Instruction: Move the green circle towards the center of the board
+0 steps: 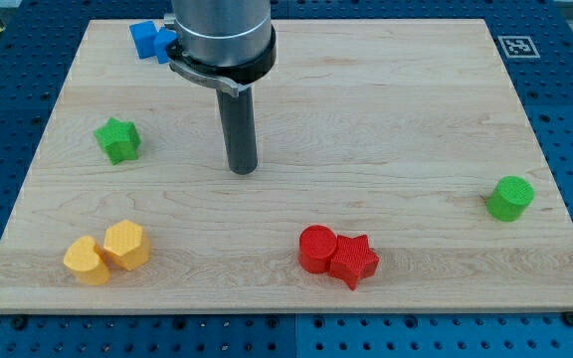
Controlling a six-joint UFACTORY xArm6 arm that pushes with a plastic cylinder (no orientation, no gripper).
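Green circle [509, 198]: short round green block, upright, near bench [386, 119] right edge. Our tip [243, 169] well apart, left of centre. No hand on rod. Red circle [317, 248] touching red star [354, 260] near bottom edge.

Arm housing [221, 30] cut off by the view's top edge; only its lower rim and the rod show. Blue blocks [152, 40] at the view's top left partly hidden behind the housing, shape and count unclear. Red circle [317, 249] touching red star [353, 261], star overlaps its right side. Marker tag [515, 46] at the counter [386, 119] top right corner too small to read.
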